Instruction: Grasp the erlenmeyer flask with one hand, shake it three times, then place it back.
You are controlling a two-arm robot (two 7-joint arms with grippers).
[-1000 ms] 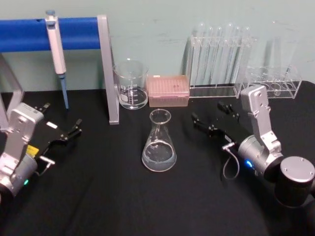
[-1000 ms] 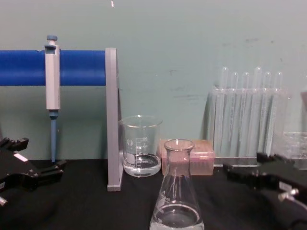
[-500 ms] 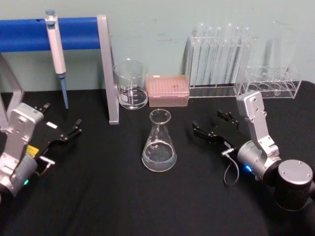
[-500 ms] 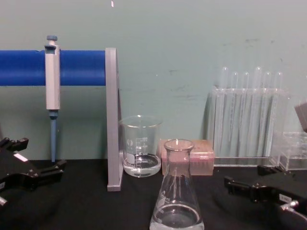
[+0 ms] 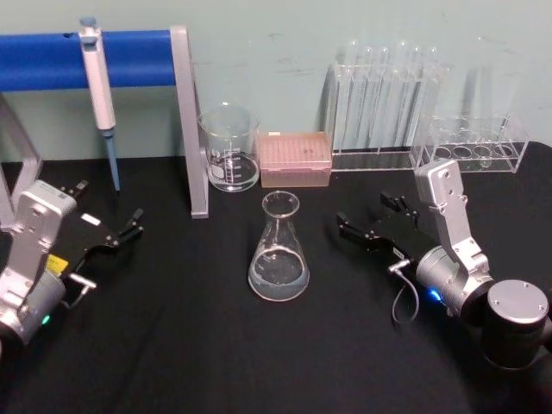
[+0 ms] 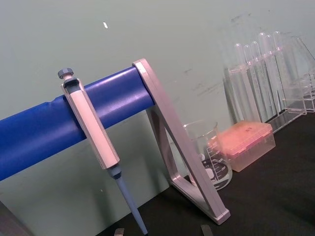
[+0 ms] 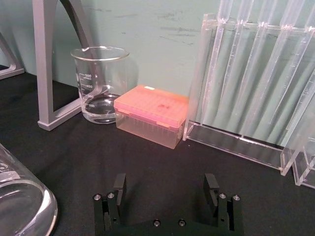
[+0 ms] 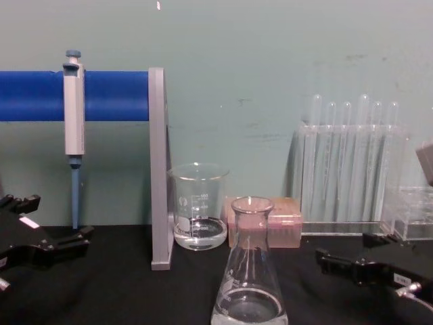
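The clear glass conical erlenmeyer flask (image 5: 279, 250), with a little clear liquid in its wide base, is seen upright near the middle of the black counter (image 5: 216, 345), untouched. The right black two-fingered tool (image 5: 373, 221) is held low over the counter to the flask's right, near it but apart, its jaws spread wide and empty; in the right wrist view its two fingers (image 7: 119, 184) are seen parted, with the flask's base at the edge of that picture. The left black tool (image 5: 108, 227) is parked well apart on the flask's left, its jaws likewise parted with nothing between them. Open black counter is seen on every side of the flask, widest toward the near edge. Behind it are lined up one cylindrical graduated glass beaker (image 5: 230, 148) holding some liquid, one pink translucent tip box (image 5: 295, 159) just beside it, and a clear rack of tall thin test tubes (image 5: 386, 108), of which six are counted in the chest view. One grey-and-blue pipette (image 5: 100, 90) is hung on a blue bar with a grey frame (image 5: 185, 121) at the left rear.
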